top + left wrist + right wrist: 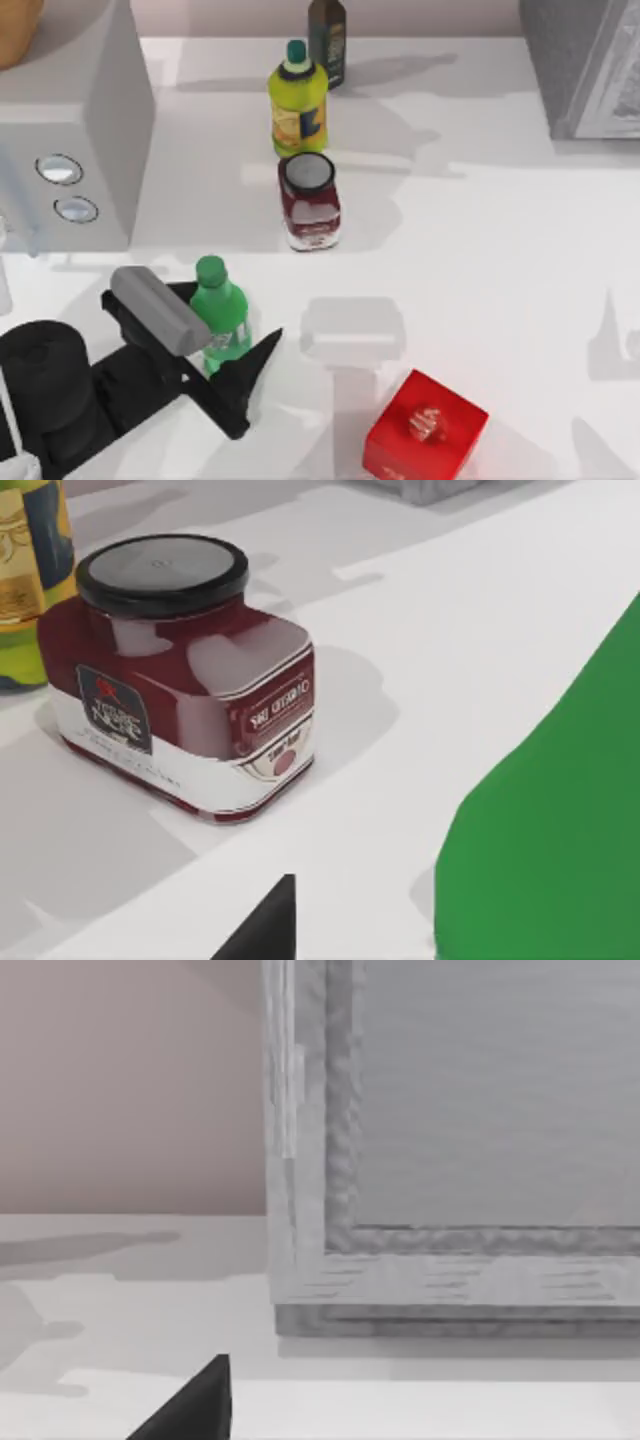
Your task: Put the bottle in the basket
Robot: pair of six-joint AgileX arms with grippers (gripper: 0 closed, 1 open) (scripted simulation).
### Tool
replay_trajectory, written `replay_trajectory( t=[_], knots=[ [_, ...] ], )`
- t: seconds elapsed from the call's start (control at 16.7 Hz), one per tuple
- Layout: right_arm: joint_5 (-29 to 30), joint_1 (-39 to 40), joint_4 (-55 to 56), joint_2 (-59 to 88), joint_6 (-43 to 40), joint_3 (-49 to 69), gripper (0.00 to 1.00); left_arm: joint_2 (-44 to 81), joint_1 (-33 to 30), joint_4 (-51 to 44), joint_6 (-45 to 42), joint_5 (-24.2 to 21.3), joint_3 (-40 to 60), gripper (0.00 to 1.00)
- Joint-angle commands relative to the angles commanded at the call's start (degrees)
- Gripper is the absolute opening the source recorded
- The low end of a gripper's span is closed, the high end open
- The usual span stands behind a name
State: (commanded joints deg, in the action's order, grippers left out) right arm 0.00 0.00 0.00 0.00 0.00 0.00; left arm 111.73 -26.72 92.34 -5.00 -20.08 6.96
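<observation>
1. While it stands upright on the white desk (480,250), the small bright green plastic soda bottle (221,312) with its green screw cap sits near the front left of the top view, its long axis vertical and its cap uppermost.
2. My left tool (215,345) is right at this bottle: one black finger runs past its left side under a grey block, and the other finger (250,375) reaches out just beside its base on the right. The bottle lies between the two fingers.
3. The fingers are spread wider than the bottle; I cannot tell whether either one touches it, and I judge that it is not yet pinched.
4. From the left wrist view, the bottle's green body (560,840) is very close, and one dark fingertip (265,925) shows at the edge.
5. My left arm is much the nearer one. A grip would need the fingers to press in on the bottle's sides.
6. Farther back stands a dark red glass jar with a black-rimmed pale lid (310,200), then a yellow-green bottle with a dark green cap (298,100).
7. A red cube-shaped box (425,425) sits at the front right.
8. My right arm is parked beside a grey box (450,1160); I cannot tell its tool's state.
</observation>
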Motion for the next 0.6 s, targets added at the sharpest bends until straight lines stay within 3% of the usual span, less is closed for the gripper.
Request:
replay_trajectory(
  t=[0.48, 0.6],
  knots=[
    [0.0, 0.0, 0.0, 0.0, 0.0, 0.0, 1.0, 0.0, 0.0, 0.0, 0.0, 0.0, 0.0, 0.02],
    [0.0, 0.0, 0.0, 0.0, 0.0, 0.0, 1.0, 0.0, 0.0, 0.0, 0.0, 0.0, 0.0, 0.0]
  ],
)
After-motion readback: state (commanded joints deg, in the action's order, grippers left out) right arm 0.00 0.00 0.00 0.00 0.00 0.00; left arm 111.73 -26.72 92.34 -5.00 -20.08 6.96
